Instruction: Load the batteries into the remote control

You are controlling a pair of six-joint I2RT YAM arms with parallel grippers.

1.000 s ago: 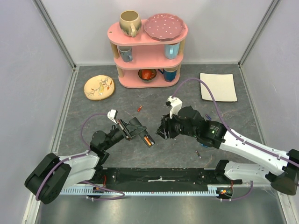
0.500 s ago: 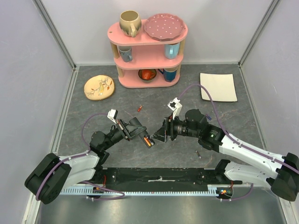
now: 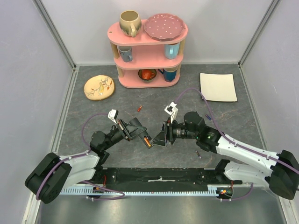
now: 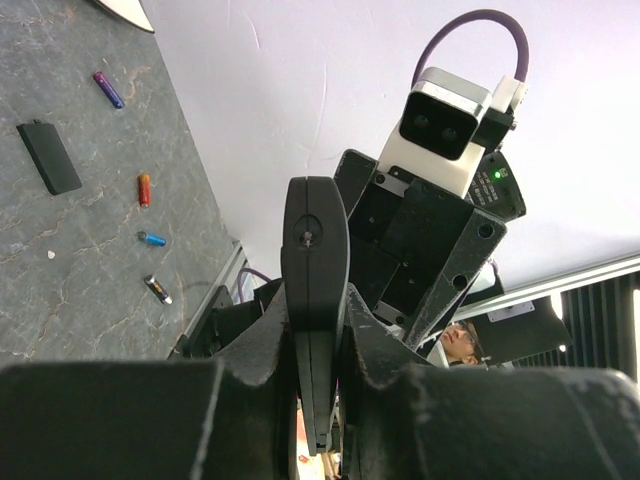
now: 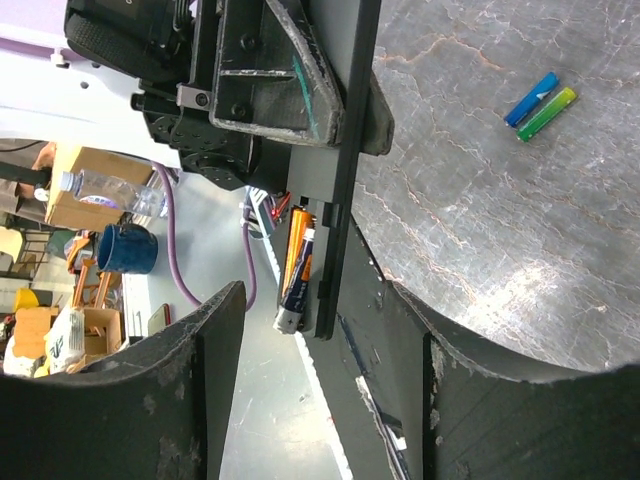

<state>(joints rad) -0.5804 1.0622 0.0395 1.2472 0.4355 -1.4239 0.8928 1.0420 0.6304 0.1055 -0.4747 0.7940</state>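
Observation:
My left gripper [image 3: 138, 134] is shut on the remote control [image 3: 142, 136] and holds it edge-on above the table; it also shows in the left wrist view [image 4: 314, 260]. Two batteries, one orange [image 5: 293, 250] and one blue-purple and orange [image 5: 301, 288], sit in its slot. My right gripper [image 3: 159, 137] is open, with its fingers [image 5: 195, 390] on either side of the remote's free end [image 5: 345, 170]. A blue battery [image 5: 530, 98] and a green battery [image 5: 547, 112] lie on the table. More loose batteries, purple [image 4: 108, 89], orange [image 4: 144, 189], blue [image 4: 152, 239] and grey [image 4: 157, 289], lie near a black cover [image 4: 48, 157].
A pink shelf [image 3: 147, 51] with cups and a plate stands at the back. A yellow plate [image 3: 99, 87] lies at back left and a white square plate [image 3: 218, 86] at back right. A red battery [image 3: 138, 108] and a grey one [image 3: 198, 154] lie on the mat.
My right gripper has moved left towards the left gripper, and its open fingers now stand around the end of the remote. The left gripper has held still.

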